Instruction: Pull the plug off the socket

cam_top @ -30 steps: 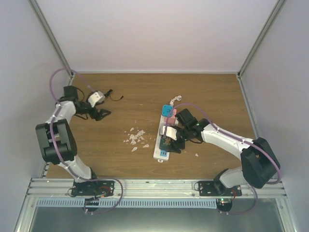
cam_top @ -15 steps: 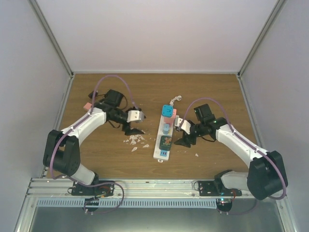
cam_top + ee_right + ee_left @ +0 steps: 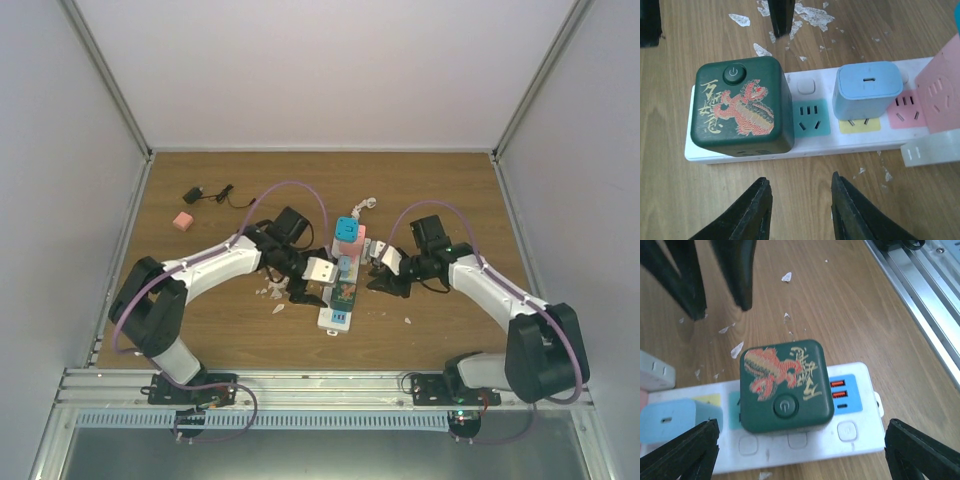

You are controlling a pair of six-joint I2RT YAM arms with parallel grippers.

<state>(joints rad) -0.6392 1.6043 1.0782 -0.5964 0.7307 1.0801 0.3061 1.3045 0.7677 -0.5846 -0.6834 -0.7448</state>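
Mid-counter, the socket [image 3: 337, 318] lies lengthwise, near edge to far. Its near end carries the green dragon-printed plug [image 3: 785, 385] — the left tool [image 3: 802, 452] spread wide just beside it, the right tool [image 3: 802, 215] opposite, fingers slightly apart, empty. Farther along sits a light-blue adapter [image 3: 867, 87].

1 socket [image 3: 840, 143], 1 green plug [image 3: 742, 107], 1 lt-blue plug [image 3: 868, 89], 1 black cable [image 3: 210, 195], several white scraps [image 3: 812, 14]

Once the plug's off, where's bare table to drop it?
Bare table far right, between socket and right wall, and along the far edge. Crowded: scraps left of the socket, left gripper and right gripper flanking it, pink block, black cable far left.
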